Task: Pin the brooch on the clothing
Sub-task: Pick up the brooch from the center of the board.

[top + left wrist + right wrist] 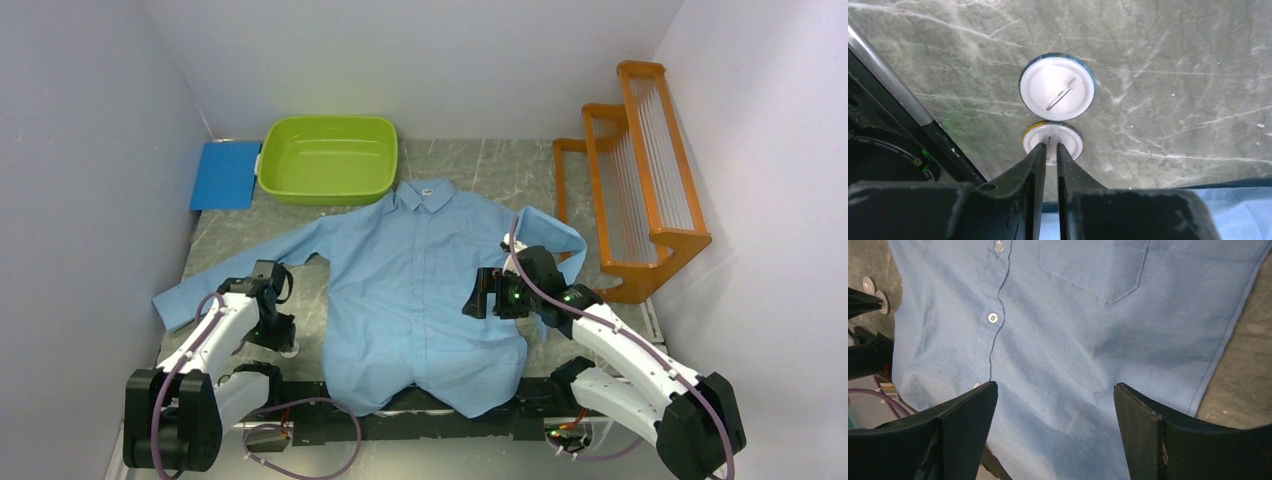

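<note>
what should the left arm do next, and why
Probably close the left gripper fully on the near brooch and lift it just off the table. Its fingers are nearly together over that brooch's near edge, and the brooch lies back-up on the table. The right gripper is open over the shirt.

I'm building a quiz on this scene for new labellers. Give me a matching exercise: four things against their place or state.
Things:
1 green tub
2 orange rack
3 right end effector
4 far brooch

Place or state:
a open, over the shirt
b pin side up on the bare table
c at the table's right side
d beyond the collar

Pairs: 1-d, 2-c, 3-a, 4-b.
</note>
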You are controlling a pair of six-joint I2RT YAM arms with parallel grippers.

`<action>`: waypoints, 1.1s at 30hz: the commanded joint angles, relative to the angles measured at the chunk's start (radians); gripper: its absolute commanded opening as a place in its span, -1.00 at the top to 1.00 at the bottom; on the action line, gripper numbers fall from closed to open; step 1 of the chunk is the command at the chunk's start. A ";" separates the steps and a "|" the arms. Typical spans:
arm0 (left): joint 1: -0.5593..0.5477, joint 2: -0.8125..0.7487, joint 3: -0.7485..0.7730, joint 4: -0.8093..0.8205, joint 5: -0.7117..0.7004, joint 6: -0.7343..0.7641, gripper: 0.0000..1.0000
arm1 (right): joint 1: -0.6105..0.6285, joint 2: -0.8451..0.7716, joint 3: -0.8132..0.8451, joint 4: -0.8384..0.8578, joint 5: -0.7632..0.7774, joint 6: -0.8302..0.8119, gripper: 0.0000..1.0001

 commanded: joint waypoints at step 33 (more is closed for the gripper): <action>-0.454 -0.032 0.228 0.372 0.057 0.389 0.95 | 0.004 -0.043 0.050 0.110 -0.140 0.010 -0.90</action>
